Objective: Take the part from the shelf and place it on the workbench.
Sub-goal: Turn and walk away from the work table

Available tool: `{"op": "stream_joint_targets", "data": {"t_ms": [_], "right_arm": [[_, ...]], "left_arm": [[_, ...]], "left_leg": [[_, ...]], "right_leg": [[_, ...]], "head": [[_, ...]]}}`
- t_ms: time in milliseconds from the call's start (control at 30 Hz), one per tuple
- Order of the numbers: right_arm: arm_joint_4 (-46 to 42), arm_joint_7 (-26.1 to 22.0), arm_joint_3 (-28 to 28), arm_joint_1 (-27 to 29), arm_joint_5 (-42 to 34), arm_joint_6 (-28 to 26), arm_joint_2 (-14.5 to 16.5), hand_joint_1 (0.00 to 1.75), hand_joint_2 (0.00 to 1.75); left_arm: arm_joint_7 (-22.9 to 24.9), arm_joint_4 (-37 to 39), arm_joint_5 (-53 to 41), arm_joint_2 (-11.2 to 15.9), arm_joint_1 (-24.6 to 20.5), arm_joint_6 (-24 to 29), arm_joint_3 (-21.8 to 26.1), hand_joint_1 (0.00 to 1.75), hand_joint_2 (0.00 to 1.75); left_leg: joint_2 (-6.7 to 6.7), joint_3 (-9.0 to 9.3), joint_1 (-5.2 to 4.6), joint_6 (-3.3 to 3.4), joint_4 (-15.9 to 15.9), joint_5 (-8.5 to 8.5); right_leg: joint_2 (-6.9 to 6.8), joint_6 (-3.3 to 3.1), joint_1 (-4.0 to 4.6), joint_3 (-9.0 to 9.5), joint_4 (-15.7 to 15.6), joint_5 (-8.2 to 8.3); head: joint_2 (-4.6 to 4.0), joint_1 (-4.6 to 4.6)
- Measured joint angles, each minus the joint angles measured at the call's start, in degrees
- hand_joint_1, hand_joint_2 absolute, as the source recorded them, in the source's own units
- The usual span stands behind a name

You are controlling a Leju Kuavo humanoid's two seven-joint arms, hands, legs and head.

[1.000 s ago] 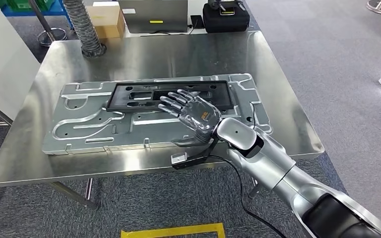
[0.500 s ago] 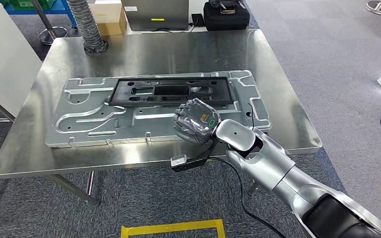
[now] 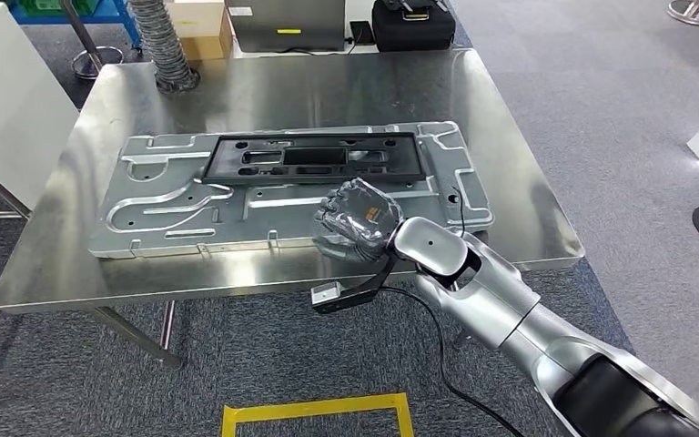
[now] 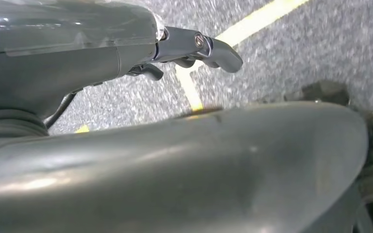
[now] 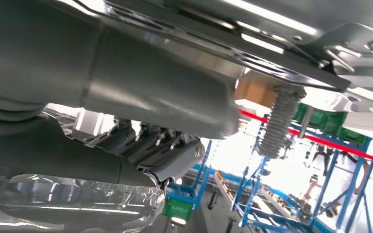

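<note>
Stainless steel surface (image 3: 309, 86) on grey carpet. We log one black part (image 3: 309, 157), lying flat on a large silver stamped panel (image 3: 191, 205). Our right hand (image 3: 357, 218), fingers curled in on nothing, hovers over the panel's near edge. Left hand (image 4: 194, 46): state unclear.

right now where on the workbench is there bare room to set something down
Bare steel on the workbench between the hose and the metal plate, and along its right edge. The middle is crowded: the black part on the plate, the right hand above.

right hand (image 3: 357, 221) fingers curled, drawn off part (image 3: 310, 157)
</note>
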Motion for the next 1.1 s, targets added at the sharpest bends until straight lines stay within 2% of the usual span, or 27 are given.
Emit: {"op": "stream_joint_targets", "data": {"t_ms": [67, 100, 167, 200, 233, 267, 300, 367, 400, 433, 533, 567, 600, 633, 700, 733, 767, 800, 833, 900, 933, 967, 1033, 1067, 1100], "right_arm": [[0.0, 0.09, -0.02, 0.01, -0.07, -0.03, -0.03, 0.0, 0.0], [0.0, 0.15, -0.02, -0.01, -0.08, -0.05, -0.04, 0.0, 0.0], [0.01, 0.23, 0.03, 0.09, -0.11, -0.11, -0.03, 0.0, 0.0], [0.02, 0.27, 0.08, 0.22, -0.13, -0.16, -0.03, 0.0, 0.0], [0.02, 0.32, 0.13, 0.36, -0.14, -0.21, -0.03, 0.0, 0.0], [0.02, 0.37, 0.18, 0.49, -0.15, -0.27, -0.03, 0.0, 0.0], [0.02, 0.42, 0.21, 0.58, -0.16, -0.34, -0.03, 0.0, 0.0], [0.01, 0.54, 0.23, 0.63, -0.16, -0.5, -0.03, 0.0, 0.0], [0.01, 0.57, 0.23, 0.64, -0.16, -0.56, -0.04, 0.0, 0.0], [0.0, 0.61, 0.23, 0.65, -0.16, -0.62, -0.04, 0.0, 0.0], [0.01, 0.69, 0.21, 0.67, -0.14, -0.67, -0.06, 0.0, 0.0], [0.01, 0.73, 0.18, 0.65, -0.14, -0.67, -0.08, 0.0, 0.0], [0.01, 0.79, 0.14, 0.62, -0.14, -0.68, -0.09, 0.0, 0.0], [0.01, 0.83, 0.1, 0.63, -0.14, -0.68, -0.11, 0.0, 0.0], [0.02, 0.86, 0.09, 0.8, -0.13, -0.69, -0.11, 0.0, 0.0], [0.03, 0.86, 0.11, 0.96, -0.13, -0.69, -0.11, 0.0, 0.0], [0.03, 0.86, 0.12, 1.08, -0.12, -0.69, -0.11, 0.0, 0.0], [0.03, 0.86, 0.12, 1.13, -0.11, -0.7, -0.11, 0.02, 0.0], [0.03, 0.86, 0.1, 1.09, -0.11, -0.71, -0.11, 0.3, 0.0], [0.02, 0.86, 0.01, 0.86, -0.11, -0.75, -0.11, 1.13, 0.0], [0.01, 0.87, -0.03, 0.75, -0.11, -0.79, -0.11, 1.54, 0.0], [0.01, 0.87, -0.05, 0.69, -0.11, -0.82, -0.11, 1.7, 0.0], [0.0, 0.86, -0.08, 0.68, -0.11, -0.88, -0.16, 1.75, 0.0], [0.0, 0.85, -0.1, 0.67, -0.11, -0.9, -0.19, 1.75, 0.0], [0.0, 0.84, -0.12, 0.64, -0.12, -0.91, -0.22, 1.75, 0.0]], "left_arm": [[-0.03, 0.04, 0.0, 0.07, 0.03, 0.0, -0.01, 0.0, 0.0], [-0.04, 0.05, 0.0, 0.11, 0.05, 0.0, -0.01, 0.0, 0.0], [-0.07, 0.06, 0.0, 0.22, 0.08, 0.01, -0.01, 0.0, 0.0], [-0.07, 0.07, 0.0, 0.27, 0.12, 0.01, -0.01, 0.0, 0.0], [-0.08, 0.07, 0.01, 0.31, 0.18, 0.01, -0.01, 0.0, 0.0], [-0.08, 0.07, 0.03, 0.35, 0.25, 0.01, -0.01, 0.0, 0.0], [-0.08, 0.07, 0.05, 0.41, 0.3, 0.01, -0.01, 0.0, 0.0], [-0.09, 0.07, 0.11, 0.51, 0.31, 0.01, -0.01, 0.0, 0.0], [-0.1, 0.08, 0.13, 0.54, 0.28, 0.01, -0.01, 0.0, 0.0], [-0.11, 0.08, 0.14, 0.56, 0.27, 0.01, -0.01, 0.0, 0.0], [-0.13, 0.11, 0.15, 0.61, 0.35, 0.01, 0.01, 0.0, 0.0], [-0.14, 0.13, 0.15, 0.62, 0.33, 0.02, 0.02, 0.0, 0.0], [-0.14, 0.14, 0.15, 0.61, 0.29, 0.03, 0.02, 0.0, 0.0], [-0.15, 0.16, 0.15, 0.6, 0.26, 0.04, 0.02, 0.0, 0.0], [-0.15, 0.17, 0.15, 0.6, 0.28, 0.05, 0.01, 0.0, 0.0], [-0.15, 0.18, 0.15, 0.6, 0.3, 0.05, 0.01, 0.0, 0.0], [-0.15, 0.18, 0.15, 0.6, 0.32, 0.06, 0.01, 0.0, 0.0], [-0.16, 0.18, 0.15, 0.6, 0.33, 0.08, 0.02, 0.0, 0.0], [-0.17, 0.17, 0.16, 0.6, 0.33, 0.11, 0.02, 0.0, 0.0], [-0.24, 0.19, 0.17, 0.55, 0.31, 0.19, 0.02, 0.0, 0.0], [-0.27, 0.19, 0.17, 0.52, 0.29, 0.21, 0.02, 0.0, 0.0], [-0.28, 0.2, 0.17, 0.5, 0.28, 0.22, 0.02, 0.0, 0.0], [-0.28, 0.22, 0.17, 0.51, 0.28, 0.23, 0.01, 0.0, 0.0], [-0.29, 0.24, 0.18, 0.52, 0.3, 0.25, 0.01, 0.0, 0.0], [-0.29, 0.25, 0.18, 0.52, 0.32, 0.27, 0.01, 0.0, 0.0]], "left_leg": [[-0.04, -0.45, -0.01, -0.59, 0.73, -0.76], [-0.07, -1.22, -0.01, -0.85, 2.48, -2.16], [-0.09, -4.1, 0.13, -1.24, 9.53, -6.49], [-0.09, -5.51, 0.19, -1.38, 13.24, -8.2], [-0.08, -6.25, 0.22, -1.47, 15.59, -9.01], [-0.08, -5.83, 0.24, -1.51, 15.61, -8.68], [-0.08, -4.21, 0.27, -1.48, 13.27, -7.42], [-0.08, 0.55, 0.29, -1.22, 5.32, -4.65], [-0.11, 2.16, 0.26, -0.94, 2.37, -3.86], [-0.14, 2.91, 0.19, -0.62, 0.83, -3.58], [-0.18, 2.67, 0.07, 0.45, 0.33, -2.91], [-0.14, 2.56, 0.15, 0.82, 0.11, -2.56], [-0.09, 2.38, 0.26, 1.14, -0.11, -2.2], [-0.02, 2.12, 0.31, 1.38, -0.22, -1.9], [0.04, 1.42, 0.25, 1.57, -0.19, -1.45], [0.05, 1.08, 0.22, 1.58, -0.13, -1.26], [0.03, 0.79, 0.21, 1.56, -0.06, -1.08], [-0.01, 0.58, 0.18, 1.51, 0.01, -0.95], [-0.06, 0.47, 0.15, 1.42, 0.06, -0.84], [-0.09, 0.31, 0.0, 1.06, 0.13, -0.59], [-0.06, 0.21, -0.06, 0.82, 0.14, -0.44], [-0.01, 0.1, -0.07, 0.55, 0.12, -0.27], [0.08, -0.03, -0.09, -0.04, 0.03, -0.02], [0.07, -0.22, -0.09, -0.36, 0.36, -0.39], [0.03, -0.74, -0.1, -0.67, 1.57, -1.44]], "right_leg": [[-0.13, -0.54, -0.31, -0.05, -0.75, 0.8], [-0.21, -0.81, -0.49, -0.14, -1.16, 1.23], [-0.28, -1.13, -0.52, -0.67, -1.34, 1.81], [-0.29, -1.18, -0.47, -1.06, -1.2, 1.99], [-0.29, -1.17, -0.43, -1.45, -1.01, 2.13], [-0.27, -1.12, -0.4, -1.8, -0.78, 2.25], [-0.25, -1.06, -0.4, -2.1, -0.52, 2.32], [-0.21, -0.77, -0.31, -2.59, 0.11, 2.36], [-0.18, -0.53, -0.23, -2.82, 0.38, 2.41], [-0.16, -0.22, -0.14, -3.02, 0.55, 2.51], [-0.1, 0.76, -0.16, -3.34, 0.62, 2.88], [-0.07, 1.07, -0.23, -3.66, 1.21, 2.3], [-0.02, 1.37, -0.32, -4.38, 2.8, 1.01], [0.02, 1.67, -0.45, -5.59, 5.63, -0.97], [0.05, 2.17, -0.6, -8.75, 13.47, -5.16], [0.05, 2.29, -0.64, -9.73, 16.24, -6.18], [0.05, 2.28, -0.65, -9.67, 16.98, -6.13], [0.06, 2.14, -0.65, -8.39, 15.27, -5.05], [0.06, 1.85, -0.59, -6.07, 11.55, -3.36], [0.02, 1.02, -0.28, -1.44, 3.4, -0.89], [0.0, 0.67, -0.08, -0.19, 0.97, -0.35], [-0.01, 0.44, 0.08, 0.18, -0.01, -0.28], [-0.04, 0.05, 0.01, 0.05, -0.38, 0.23], [-0.12, -0.23, -0.15, 0.06, -0.75, 0.6], [-0.21, -0.54, -0.33, 0.02, -1.13, 1.0]], "head": [[0.0, -0.01], [0.0, -0.01], [0.0, -0.01], [0.0, -0.01], [0.0, -0.01], [0.0, -0.01], [0.0, -0.01], [0.0, 0.0], [0.0, -0.01], [0.0, -0.01], [0.0, 0.0], [0.0, 0.0], [0.0, 0.0], [0.0, 0.0], [0.0, 0.0], [0.0, 0.0], [0.0, 0.0], [0.0, 0.0], [0.0, 0.0], [0.0, 0.0], [0.0, 0.0], [0.0, 0.0], [0.0, 0.0], [0.0, 0.0], [0.0, 0.0]]}}
